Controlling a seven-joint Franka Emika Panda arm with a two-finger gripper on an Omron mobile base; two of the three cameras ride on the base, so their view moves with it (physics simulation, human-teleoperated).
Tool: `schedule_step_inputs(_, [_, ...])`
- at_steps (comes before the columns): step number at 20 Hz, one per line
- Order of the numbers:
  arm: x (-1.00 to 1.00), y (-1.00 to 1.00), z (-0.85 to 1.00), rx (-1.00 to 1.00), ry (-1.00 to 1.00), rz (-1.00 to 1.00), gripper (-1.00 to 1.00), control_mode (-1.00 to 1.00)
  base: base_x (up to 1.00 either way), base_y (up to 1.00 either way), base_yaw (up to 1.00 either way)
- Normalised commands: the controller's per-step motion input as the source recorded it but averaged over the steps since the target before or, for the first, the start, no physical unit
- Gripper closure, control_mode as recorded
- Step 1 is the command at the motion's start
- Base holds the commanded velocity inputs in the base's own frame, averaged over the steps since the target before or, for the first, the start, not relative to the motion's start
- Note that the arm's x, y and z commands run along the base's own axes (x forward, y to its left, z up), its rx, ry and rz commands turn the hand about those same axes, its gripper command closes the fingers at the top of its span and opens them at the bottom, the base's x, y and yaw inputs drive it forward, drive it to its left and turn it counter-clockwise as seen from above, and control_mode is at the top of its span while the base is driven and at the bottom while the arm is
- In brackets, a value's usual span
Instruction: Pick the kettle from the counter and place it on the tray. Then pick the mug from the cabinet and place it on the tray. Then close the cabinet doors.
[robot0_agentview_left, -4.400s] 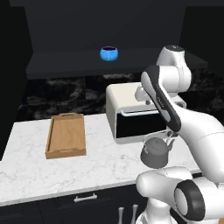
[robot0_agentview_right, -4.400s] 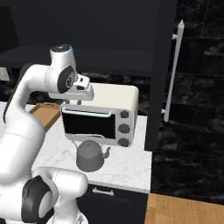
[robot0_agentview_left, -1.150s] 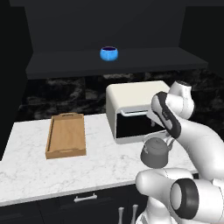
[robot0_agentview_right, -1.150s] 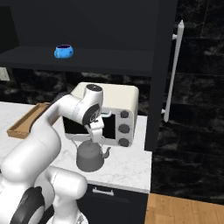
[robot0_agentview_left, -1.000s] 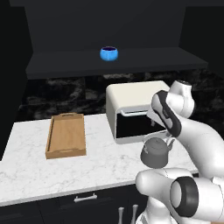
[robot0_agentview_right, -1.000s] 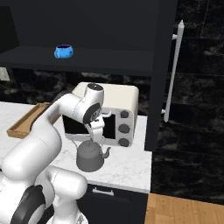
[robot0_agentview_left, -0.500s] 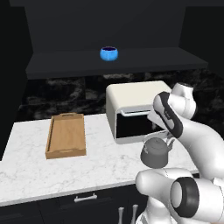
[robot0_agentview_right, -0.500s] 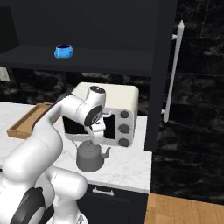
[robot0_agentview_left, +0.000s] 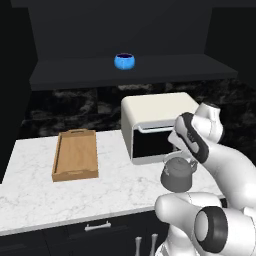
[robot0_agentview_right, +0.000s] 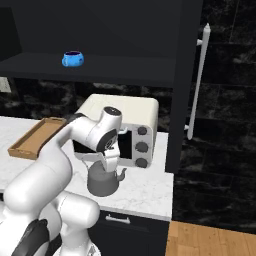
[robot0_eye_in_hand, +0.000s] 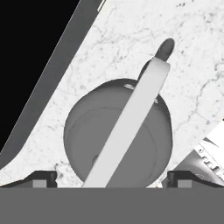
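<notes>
**Inspector A:** We find the kettle (robot0_eye_in_hand: 117, 135) upright on the counter (robot0_agentview_left: 115, 190), just in front of the toaster oven (robot0_agentview_left: 150, 125), directly beneath the gripper (robot0_eye_in_hand: 111, 177). Its jaws stand wide apart, holding nothing — one fingertip on each side of the handle.

**Inspector B:** We judge the handle thin. If the jaws close off-centre, it may slip out or the kettle may swing and tip against the oven.

**Inspector A:** Orientation: in the hand view the handle's band runs from the lower edge up toward the spout — that line is the kettle's long axis. In the right base view the spout points right, away from the tray (robot0_agentview_left: 75, 159), which lies well apart.
</notes>
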Motion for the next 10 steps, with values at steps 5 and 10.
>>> schedule_step_inputs(5, [0.14, 0.0, -0.16, 0.03, 0.1, 0.0, -1.0, -1.0, 0.0, 0.0, 0.0])
schedule_step_inputs(10, [0.03, 0.0, -0.23, 0.0, 0.11, 0.0, 1.0, -1.0, 0.0, 0.0, 0.0])
